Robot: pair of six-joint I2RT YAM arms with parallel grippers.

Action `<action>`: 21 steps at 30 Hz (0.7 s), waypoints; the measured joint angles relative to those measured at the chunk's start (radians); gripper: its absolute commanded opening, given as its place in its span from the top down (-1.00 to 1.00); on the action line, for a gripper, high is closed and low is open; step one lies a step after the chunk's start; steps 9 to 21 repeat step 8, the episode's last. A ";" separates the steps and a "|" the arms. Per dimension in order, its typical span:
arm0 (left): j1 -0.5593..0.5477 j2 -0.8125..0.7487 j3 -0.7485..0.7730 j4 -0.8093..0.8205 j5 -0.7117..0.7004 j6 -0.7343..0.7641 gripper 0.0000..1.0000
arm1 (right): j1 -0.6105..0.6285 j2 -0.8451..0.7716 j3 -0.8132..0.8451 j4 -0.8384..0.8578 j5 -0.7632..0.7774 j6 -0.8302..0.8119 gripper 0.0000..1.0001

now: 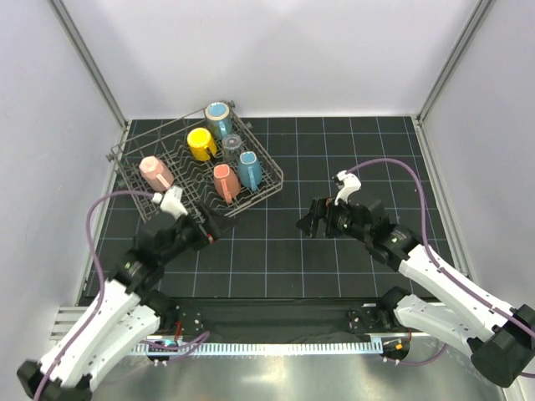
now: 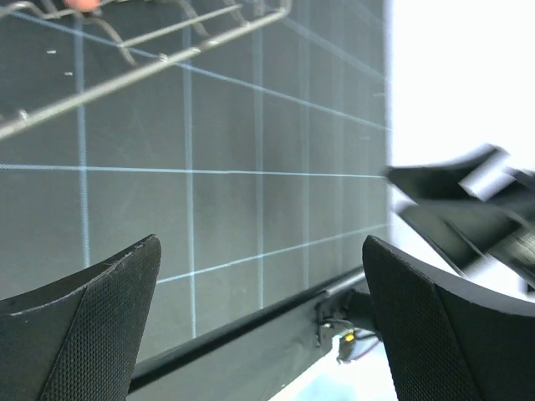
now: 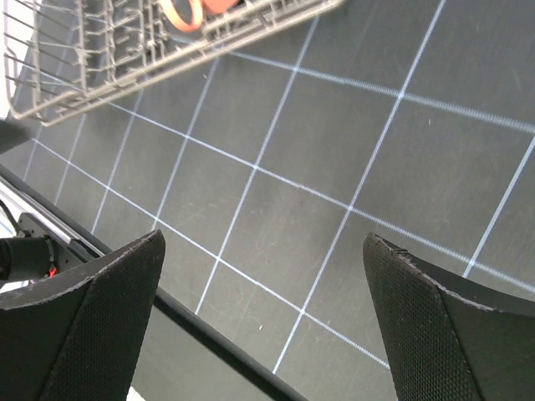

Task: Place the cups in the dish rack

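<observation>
**Both grippers wide and empty in front of a loaded rack**

At the near edge, the two white arms reach out over the black, grid-lined bench (image 1: 334,159). The left gripper (image 1: 214,228) stands wide open with nothing between its black textured fingers (image 2: 100,326). Its wrist view shows only bare mat in the gap. It hangs just in front of the near side of the grey wire dish rack (image 1: 272,185), apart from the wire.

The right gripper (image 1: 306,219) is also spread wide and holds nothing. Its fingers (image 3: 435,326) frame bare grid squares. It sits to the right of the rack's near corner, and open mat lies between them. The middle and right of the bench are free, with room between the two grippers.

The rack sits askew in the far-left part of the bench, close to the left wall. All six cups are in it:
- Nearest are a salmon-pink cup (image 1: 155,173) at the left end and a second salmon-pink cup (image 1: 225,180) by the near right rim.
- A blue cup (image 1: 249,169) is just beside the second pink one.
- Behind these are a yellow cup (image 1: 201,144) and a clear tumbler (image 1: 232,144).
- Farthest back is a light blue cup (image 1: 219,117).
</observation>
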 measured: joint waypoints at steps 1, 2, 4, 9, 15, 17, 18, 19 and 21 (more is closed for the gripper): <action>0.000 -0.073 -0.045 0.011 0.009 -0.009 -0.99 | 0.000 -0.001 -0.016 0.011 0.000 0.006 -0.99; 0.000 -0.127 -0.080 0.020 0.017 -0.018 -0.99 | 0.000 -0.004 -0.034 0.021 0.000 0.013 -0.99; 0.000 -0.269 -0.161 0.064 0.039 -0.051 -0.99 | 0.000 -0.008 -0.072 0.041 -0.014 0.032 -0.99; -0.002 -0.501 -0.316 0.150 0.087 -0.124 -0.99 | 0.000 -0.056 -0.177 0.136 -0.059 0.063 -0.99; -0.002 -0.501 -0.316 0.150 0.087 -0.124 -0.99 | 0.000 -0.056 -0.177 0.136 -0.059 0.063 -0.99; -0.002 -0.501 -0.316 0.150 0.087 -0.124 -0.99 | 0.000 -0.056 -0.177 0.136 -0.059 0.063 -0.99; -0.002 -0.501 -0.316 0.150 0.087 -0.124 -0.99 | 0.000 -0.056 -0.177 0.136 -0.059 0.063 -0.99; -0.002 -0.501 -0.316 0.150 0.087 -0.124 -0.99 | 0.000 -0.056 -0.177 0.136 -0.059 0.063 -0.99; -0.002 -0.501 -0.316 0.150 0.087 -0.124 -0.99 | 0.000 -0.056 -0.177 0.136 -0.059 0.063 -0.99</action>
